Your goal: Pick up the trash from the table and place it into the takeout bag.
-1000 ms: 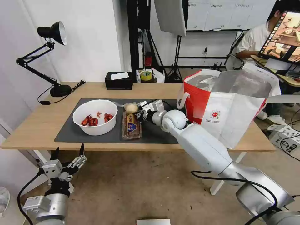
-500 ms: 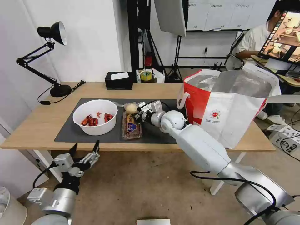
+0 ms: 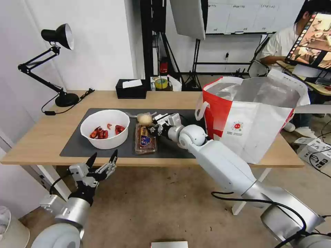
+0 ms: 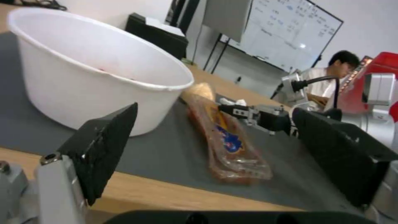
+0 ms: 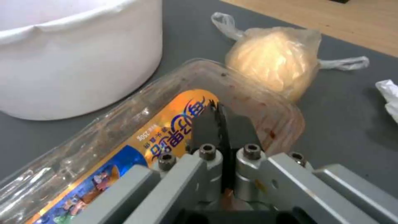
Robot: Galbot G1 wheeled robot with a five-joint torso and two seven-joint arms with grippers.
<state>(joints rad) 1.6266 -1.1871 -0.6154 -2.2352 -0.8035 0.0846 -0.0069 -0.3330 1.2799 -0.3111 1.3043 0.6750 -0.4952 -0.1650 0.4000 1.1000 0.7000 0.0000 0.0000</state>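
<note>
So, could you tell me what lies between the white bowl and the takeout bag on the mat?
In the head view, the clamshell tray lies beside the white bowl, then the right gripper pinching the tray's edge, before the takeout bag.

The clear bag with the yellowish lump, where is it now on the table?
In the head view the clear bag lies on the grey mat, behind the clamshell tray, between the white bowl and the right tool.

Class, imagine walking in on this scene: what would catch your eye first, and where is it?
The big white-and-red takeout bag gaping open at the table's right end. Next, the right pincer, shut over the clear clamshell tray on the grey mat, beside the white bowl.
</note>
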